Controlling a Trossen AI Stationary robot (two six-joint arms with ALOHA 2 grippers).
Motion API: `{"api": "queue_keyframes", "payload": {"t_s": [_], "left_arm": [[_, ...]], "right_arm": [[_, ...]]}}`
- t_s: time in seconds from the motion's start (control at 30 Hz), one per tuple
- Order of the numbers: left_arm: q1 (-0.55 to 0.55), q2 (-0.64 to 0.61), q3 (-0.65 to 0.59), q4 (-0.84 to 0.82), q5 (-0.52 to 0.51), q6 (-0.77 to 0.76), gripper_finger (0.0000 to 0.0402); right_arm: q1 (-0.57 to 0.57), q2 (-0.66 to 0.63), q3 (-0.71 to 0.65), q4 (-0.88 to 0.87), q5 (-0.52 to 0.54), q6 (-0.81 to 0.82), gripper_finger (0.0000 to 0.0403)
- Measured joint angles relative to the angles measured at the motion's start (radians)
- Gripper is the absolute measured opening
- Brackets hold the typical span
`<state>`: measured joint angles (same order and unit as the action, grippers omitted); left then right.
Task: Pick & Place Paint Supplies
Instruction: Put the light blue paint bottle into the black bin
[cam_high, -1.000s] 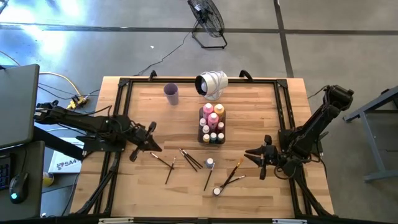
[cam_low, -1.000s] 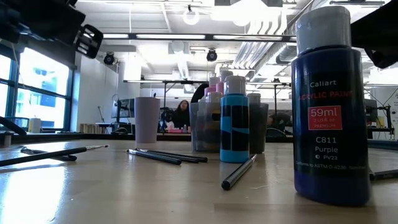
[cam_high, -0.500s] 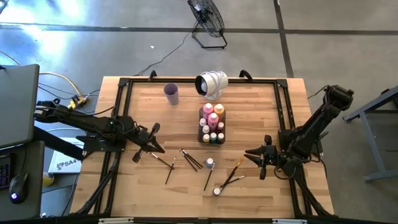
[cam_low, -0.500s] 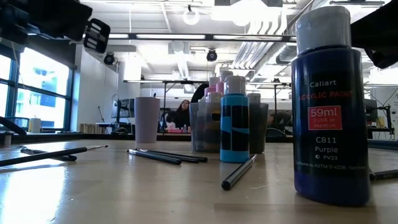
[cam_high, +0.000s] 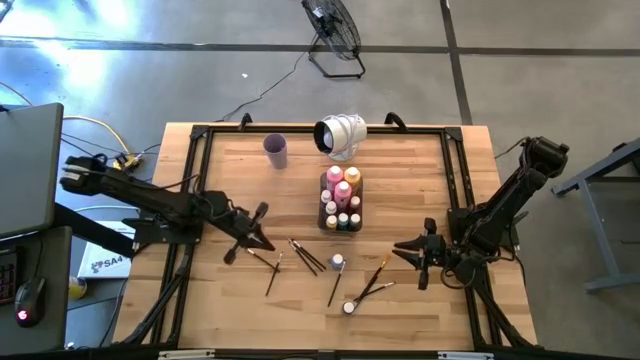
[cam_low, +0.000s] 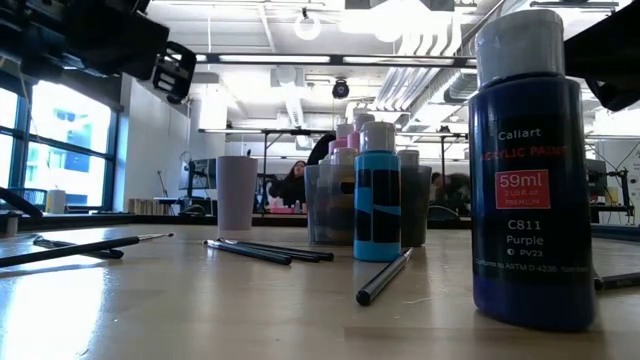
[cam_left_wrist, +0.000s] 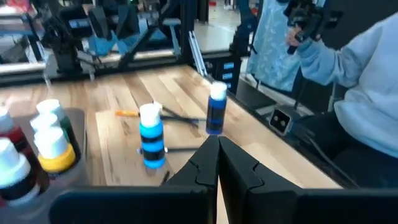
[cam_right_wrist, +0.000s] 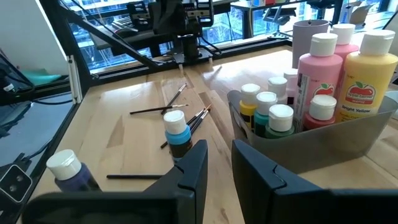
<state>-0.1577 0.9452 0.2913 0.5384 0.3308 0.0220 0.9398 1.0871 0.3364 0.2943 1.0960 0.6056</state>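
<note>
My left end effector (cam_high: 258, 214) hangs over the desk (cam_high: 230, 170) with its fingers pressed together and nothing between them, just short of the loose paintbrushes (cam_high: 305, 255) scattered near the middle. Beyond those, a light-blue paint bottle (cam_high: 338, 263) stands alone, and a purple paint bottle (cam_high: 349, 307) stands nearer the front edge, among more brushes. The clear grey tray (cam_high: 327, 205) already holds the pink, orange and tiny white-capped bottles, and the lilac cup (cam_high: 276, 150) stands well apart toward the back. My right end effector (cam_high: 409, 247) waits at the desk's right side, fingers slightly apart, empty. I judge I am in the approach to a pick. Next I must open my fingers, come down over one thin handle and close squarely on it.
</note>
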Motion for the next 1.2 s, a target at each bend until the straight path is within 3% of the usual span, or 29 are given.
{"api": "queue_keyframes", "payload": {"t_s": [0.4, 0.77, 1.2], "left_arm": [[0.0, 0.203, 0.009, 0.25, -0.015, 0.031, 0.0016], [0.0, 0.416, 0.172, 0.244, -0.019, 0.027, 0.014], [0.0, 0.496, 0.235, 0.237, -0.078, -0.105, 0.0147]], "right_arm": [[0.0, 0.0, 0.0, -0.01, 0.0, -0.008, 0.0064], [0.0, 0.0, 0.0, -0.011, -0.025, -0.008, 0.0064], [0.0, 0.0, 0.0, -0.017, -0.03, -0.008, 0.0064]]}}
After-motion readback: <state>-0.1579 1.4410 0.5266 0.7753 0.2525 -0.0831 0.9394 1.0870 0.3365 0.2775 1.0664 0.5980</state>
